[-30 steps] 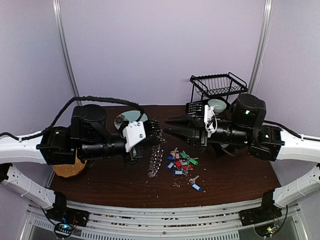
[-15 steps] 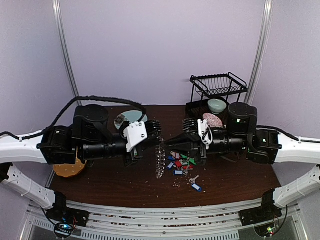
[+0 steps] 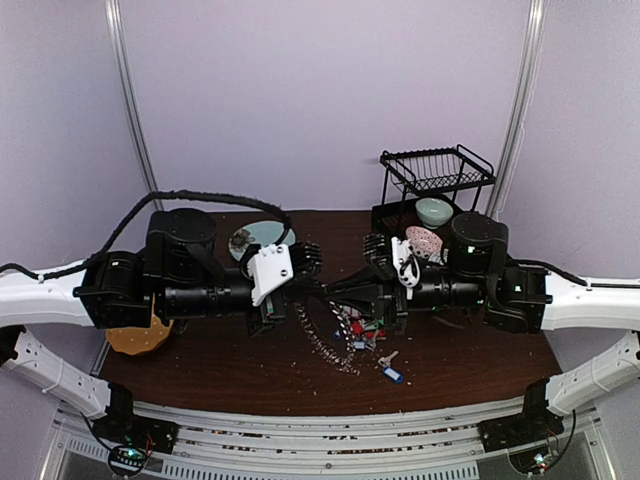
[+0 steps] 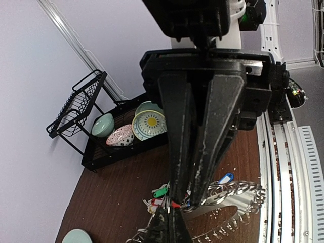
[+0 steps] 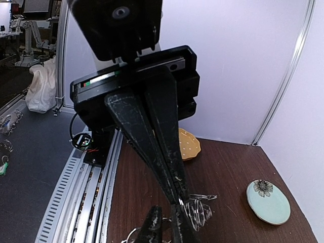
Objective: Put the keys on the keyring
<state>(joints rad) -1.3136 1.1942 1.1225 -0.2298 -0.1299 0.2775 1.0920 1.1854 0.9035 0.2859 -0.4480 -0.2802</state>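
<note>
Arms from both sides meet above the middle of a dark tabletop (image 3: 220, 360) in the overhead view. The keyring (image 3: 328, 335), a thin loop fringed with small silver clips, hangs tilted just under the two tips. The left tool (image 3: 312, 287) is at its upper left and the right tool (image 3: 335, 291) at its upper right. The keys (image 3: 362, 325), with red, green and blue tags, lie in a small heap just right of the keyring. One blue-tagged key (image 3: 392, 375) lies apart, to the keyring's lower right. A black wire rack (image 3: 437, 172) stands well beyond the keyring, to the right.

From the left wrist, the left tool (image 4: 183, 200) has its fingers pressed together, pinching the keyring (image 4: 230, 192) at its wire. The right tool (image 4: 168, 225) noses in from below, touching the same spot.

From the right wrist, the right tool (image 5: 177, 197) has its fingers drawn together, and the tips appear to nip the keyring (image 5: 200, 207). A yellow plate (image 5: 190, 144) lies beyond the keyring. A pale green plate (image 5: 268, 201) lies to the keyring's right.
</note>
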